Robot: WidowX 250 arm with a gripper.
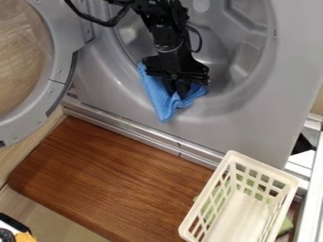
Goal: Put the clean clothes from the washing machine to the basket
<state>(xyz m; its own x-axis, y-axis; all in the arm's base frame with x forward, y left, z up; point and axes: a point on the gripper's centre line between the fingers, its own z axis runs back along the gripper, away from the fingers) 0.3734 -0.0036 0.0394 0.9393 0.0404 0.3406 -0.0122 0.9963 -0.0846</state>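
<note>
Grey washing machine (252, 123), its drum (243, 52) exposed. Brown wooden desk (114, 170) below; round door (60, 61) swung out at left. Cream slotted basket (233, 155) at lower right, apart from the cloth. Black arm (169, 42) across the opening, gripper (180, 90) at its lower lip, apparently closed on the blue cloth (157, 99), which droops over the lip.

Risks, my judgement: grip looks bunched near one side, so a loose corner could drag on the lip and pull free. Released early, the cloth might drape over the basket's rim; a knock could shift the basket.

Unclear: fingertips partly lost in folds; arm masks some of the drum, so further laundry can't be ruled out. Basket's near end cut off. Green item (287, 226) by the basket, unidentified.
</note>
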